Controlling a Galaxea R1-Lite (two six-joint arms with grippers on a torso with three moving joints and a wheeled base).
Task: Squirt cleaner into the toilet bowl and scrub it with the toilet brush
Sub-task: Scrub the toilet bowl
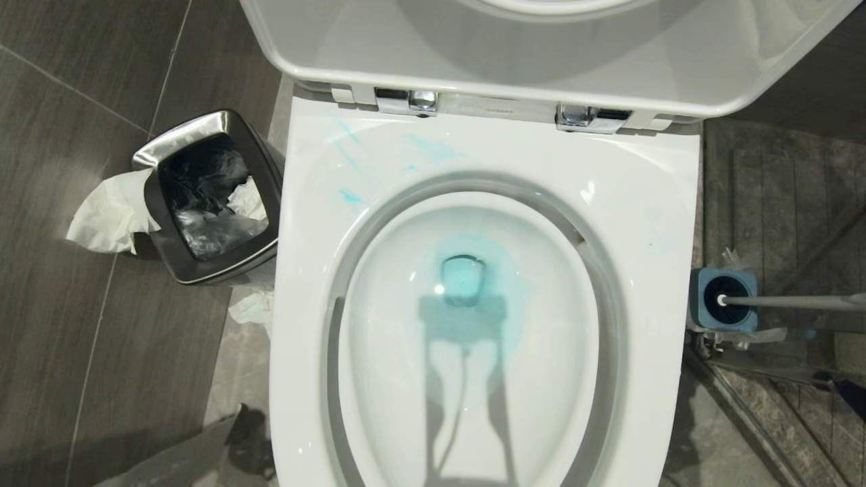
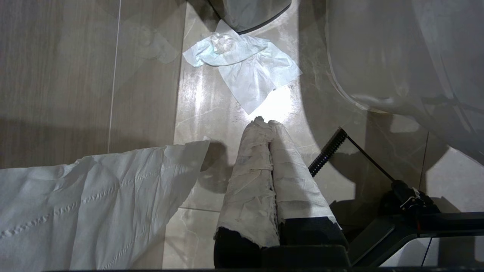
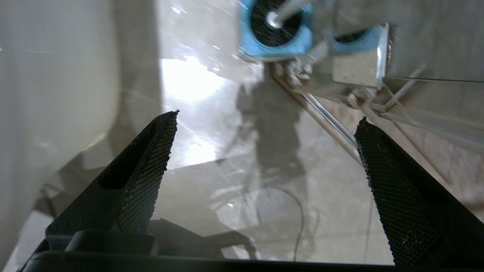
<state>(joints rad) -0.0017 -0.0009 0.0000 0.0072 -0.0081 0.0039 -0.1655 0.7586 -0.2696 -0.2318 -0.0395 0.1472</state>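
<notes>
The toilet bowl (image 1: 649, 203) stands open with its lid raised. Turquoise cleaner (image 1: 467, 284) tints the water, and thin smears (image 1: 433, 147) streak the rim at the back. The toilet brush (image 1: 791, 302) sits in its square blue holder (image 1: 734, 321) on the floor right of the bowl, handle (image 3: 284, 10) leaning away. My right gripper (image 3: 264, 119) hangs open above the floor, short of the holder (image 3: 247, 36), with nothing between its fingers. My left gripper (image 2: 264, 121), its fingers wrapped in white material, is shut and points at the floor left of the bowl. My left gripper doesn't show in the head view.
A square steel bin (image 1: 152, 159) with a dark liner stands left of the bowl, with tissue (image 1: 108, 213) hanging over its edge. Crumpled tissue (image 2: 242, 71) lies on the floor beside it. A metal rail (image 3: 325, 117) and bracket (image 3: 359, 68) run beside the holder.
</notes>
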